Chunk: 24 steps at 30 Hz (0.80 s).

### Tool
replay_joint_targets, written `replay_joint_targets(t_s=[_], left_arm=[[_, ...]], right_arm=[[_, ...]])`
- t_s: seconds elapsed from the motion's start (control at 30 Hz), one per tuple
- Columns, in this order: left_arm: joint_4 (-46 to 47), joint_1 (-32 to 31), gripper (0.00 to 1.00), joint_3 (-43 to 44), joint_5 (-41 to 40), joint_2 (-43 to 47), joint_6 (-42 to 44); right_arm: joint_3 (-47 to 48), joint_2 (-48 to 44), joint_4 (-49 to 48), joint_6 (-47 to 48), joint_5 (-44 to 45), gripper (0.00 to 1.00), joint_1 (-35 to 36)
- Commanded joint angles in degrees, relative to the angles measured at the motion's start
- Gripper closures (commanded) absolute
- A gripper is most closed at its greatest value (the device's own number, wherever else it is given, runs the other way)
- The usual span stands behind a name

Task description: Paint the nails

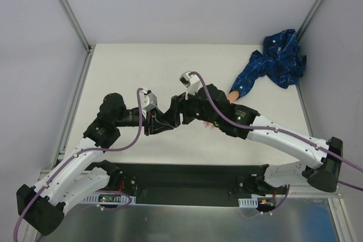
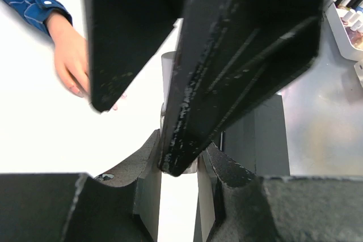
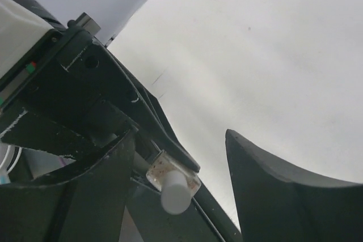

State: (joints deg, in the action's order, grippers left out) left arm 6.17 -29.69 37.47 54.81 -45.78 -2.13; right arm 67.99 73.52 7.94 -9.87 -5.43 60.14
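The mannequin hand (image 2: 69, 49) lies palm down on the white table, and its pinkish nails (image 2: 74, 89) show at the fingertips. Its blue patterned sleeve (image 1: 272, 66) runs to the back right. In the top view my right arm covers most of the hand (image 1: 232, 96). My left gripper (image 2: 180, 162) is shut on a small clear polish bottle (image 3: 173, 181) with a white cap (image 3: 176, 194). My right gripper (image 3: 180, 137) stands open around that cap, with its fingers apart from it. Both grippers meet at mid table (image 1: 167, 118), left of the hand.
A tray of polish bottles (image 2: 349, 15) sits off the table's edge at the right of the left wrist view. The sleeve's cloth bunches at the back right corner (image 1: 286, 52). Frame posts (image 1: 68, 9) rise at the table's back corners.
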Motion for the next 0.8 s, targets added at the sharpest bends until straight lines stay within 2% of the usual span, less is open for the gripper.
replay_joint_targets(t_s=[0.0,0.17,0.23,0.27,0.53,0.7,0.77], left_arm=[[2.88,-0.63,1.0,1.37,-2.5,1.4,1.51],[2.26,-0.63,1.0,1.29,-8.82,1.66,1.34],[2.0,-0.63,1.0,1.29,-10.59,1.83,1.25],[1.91,-0.72,1.0,1.29,-11.82,1.92,1.43],[1.65,-0.98,1.0,0.93,-13.58,3.24,1.6],[1.56,-1.16,1.0,0.93,-13.06,3.42,2.91],[1.56,-1.24,1.0,1.02,-9.47,3.5,3.36]], right_arm=[[6.62,-2.76,12.42,-9.37,25.36,0.32,6.2],[10.23,-1.45,19.56,-17.1,37.94,0.34,9.82],[10.59,-0.66,19.48,-17.99,40.14,0.38,10.79],[11.02,-0.22,19.48,-18.6,40.93,0.44,11.05],[17.88,7.95,19.83,-17.82,43.75,0.53,12.9],[17.19,8.93,18.87,-17.73,41.82,0.71,12.9],[14.56,6.83,14.94,-15.9,39.72,0.95,12.64]])
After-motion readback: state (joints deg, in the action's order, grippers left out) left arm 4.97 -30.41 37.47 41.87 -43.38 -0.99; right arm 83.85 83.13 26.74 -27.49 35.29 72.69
